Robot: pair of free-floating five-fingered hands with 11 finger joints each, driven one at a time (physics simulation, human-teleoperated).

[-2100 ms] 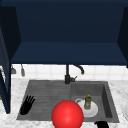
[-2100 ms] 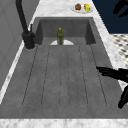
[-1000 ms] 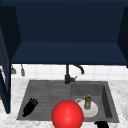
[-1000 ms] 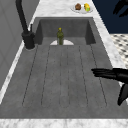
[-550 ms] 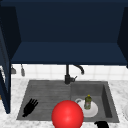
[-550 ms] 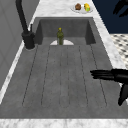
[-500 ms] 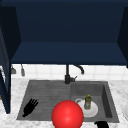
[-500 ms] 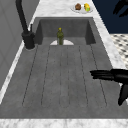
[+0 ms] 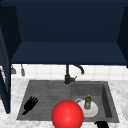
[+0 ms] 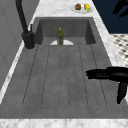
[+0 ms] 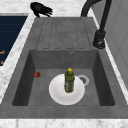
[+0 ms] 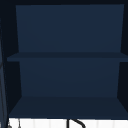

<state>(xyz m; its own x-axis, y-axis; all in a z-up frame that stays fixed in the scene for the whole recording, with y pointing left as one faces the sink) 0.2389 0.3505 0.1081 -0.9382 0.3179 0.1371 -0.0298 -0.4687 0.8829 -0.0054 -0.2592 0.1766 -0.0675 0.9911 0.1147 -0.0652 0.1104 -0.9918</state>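
My left hand (image 9: 30,104) is all black, shaped like a person's hand with thin fingers and a thumb. My right hand (image 9: 102,124) is black too. No arm joins them.

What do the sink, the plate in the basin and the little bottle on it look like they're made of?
The sink looks like dark grey stone or composite: a matte, mottled surface with moulded drainer grooves. The plate seems glazed ceramic, plain white and smooth, though plastic is possible. The bottle looks like olive-green glass or plastic with a yellow cap; its look leaves that open.
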